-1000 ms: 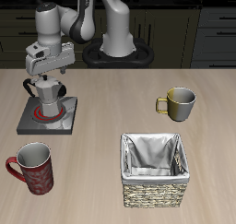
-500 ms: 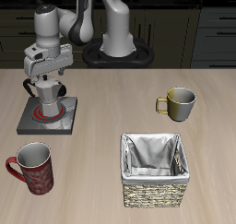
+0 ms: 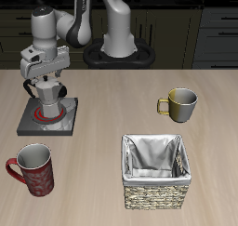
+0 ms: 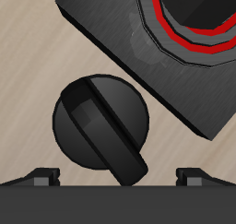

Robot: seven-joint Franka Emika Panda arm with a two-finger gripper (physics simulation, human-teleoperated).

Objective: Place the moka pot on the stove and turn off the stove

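While reading the gripper (image 3: pixel 46 85) as released and empty, with fingertips (image 4: pixel 41 177) set wide apart either side of the black knob (image 4: pixel 101 126), expect trouble mainly from a poor closure. Closing off-centre, or across the raised bar rather than along it, would likely let the pads slip and leave the stove (image 3: pixel 58 126) on, judging by the red rings (image 4: pixel 214 29) glowing around the pot's base. Descending too far toward the plate risks clipping the moka pot (image 3: pixel 48 100), standing on the burner, directly under the arm and close to the fingers; could nudge or tip it off the rings. Twisting the wrong way would leave the heat on as well.

Hard to confirm much of this from the exterior view. Cannot make out the knob there at all, hidden or lost under the gripper body. Cannot see the top of the pot either, covered from above, with lid knob not separable. Only a cut-off arc of the pot's base in the wrist view, and only the tips of both fingers. No off mark legible on the knob. Well apart and out of the way: red patterned mug (image 3: pixel 33 169) near the front edge, olive mug (image 3: pixel 181 104), woven basket (image 3: pixel 156 171).
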